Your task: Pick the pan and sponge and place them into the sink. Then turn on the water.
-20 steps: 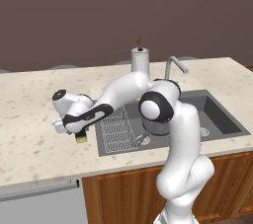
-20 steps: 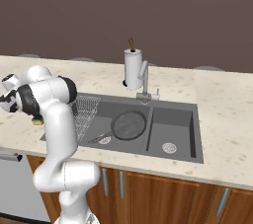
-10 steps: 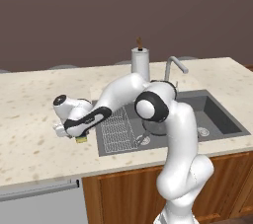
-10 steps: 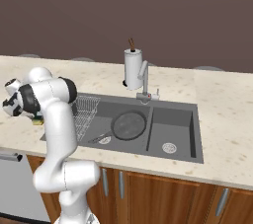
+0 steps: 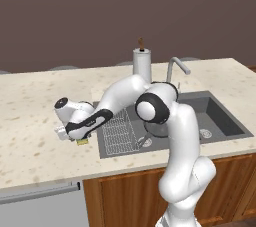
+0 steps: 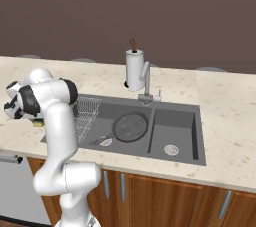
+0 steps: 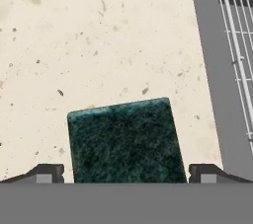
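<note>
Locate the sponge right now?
The sponge lies flat on the counter just left of the sink rim, between the open gripper's fingertips in the hand view.

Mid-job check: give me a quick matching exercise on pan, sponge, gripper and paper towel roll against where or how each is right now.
Things:
1. pan
2. sponge
3. gripper
4. paper towel roll

Places or states:
A. upright on the counter behind the faucet
B. open, a finger on each side of the sponge
C. lying in the sink
D. on the counter beside the sink's rim

Pairs: 1-C, 2-D, 3-B, 4-A
</note>
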Motion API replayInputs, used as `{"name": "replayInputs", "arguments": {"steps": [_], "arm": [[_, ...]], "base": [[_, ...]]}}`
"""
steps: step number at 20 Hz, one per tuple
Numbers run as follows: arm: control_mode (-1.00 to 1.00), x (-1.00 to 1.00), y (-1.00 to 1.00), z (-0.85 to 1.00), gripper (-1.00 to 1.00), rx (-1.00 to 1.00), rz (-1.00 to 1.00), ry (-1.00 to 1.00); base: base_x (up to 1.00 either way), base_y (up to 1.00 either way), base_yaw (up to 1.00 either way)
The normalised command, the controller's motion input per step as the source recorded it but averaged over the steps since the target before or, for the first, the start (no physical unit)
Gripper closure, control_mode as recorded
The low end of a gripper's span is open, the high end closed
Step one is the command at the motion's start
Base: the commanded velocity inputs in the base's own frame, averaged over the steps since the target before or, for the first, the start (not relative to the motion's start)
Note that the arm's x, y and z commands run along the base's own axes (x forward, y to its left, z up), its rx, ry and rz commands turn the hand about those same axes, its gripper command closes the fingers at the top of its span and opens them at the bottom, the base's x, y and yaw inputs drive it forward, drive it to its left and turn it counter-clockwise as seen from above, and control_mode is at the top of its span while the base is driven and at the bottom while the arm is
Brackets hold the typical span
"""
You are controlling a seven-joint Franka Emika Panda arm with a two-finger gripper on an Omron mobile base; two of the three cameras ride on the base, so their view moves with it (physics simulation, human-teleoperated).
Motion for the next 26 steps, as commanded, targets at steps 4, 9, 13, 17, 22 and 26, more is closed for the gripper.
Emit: {"name": "replayInputs", "arguments": {"steps": [4, 9, 13, 17, 22, 26], "arm": [[-1.00, 0.01, -0.14, -0.15, 1.00, 0.00, 0.00, 0.00], [-1.00, 0.05, -0.12, -0.18, 1.00, 0.00, 0.00, 0.00], [-1.00, 0.04, -0.17, -0.16, 1.00, 0.03, 0.00, 0.00], [-1.00, 0.01, -0.17, -0.02, 1.00, 0.06, 0.00, 0.00], [-1.00, 0.00, -0.35, 0.31, 1.00, 0.05, 0.00, -0.06], [-1.00, -0.05, -0.47, 0.47, 1.00, 0.01, 0.00, -0.10]], "base": [[0.00, 0.00, 0.00], [0.00, 0.00, 0.00], [0.00, 0.00, 0.00], [0.00, 0.00, 0.00], [0.00, 0.00, 0.00], [0.00, 0.00, 0.00]]}}
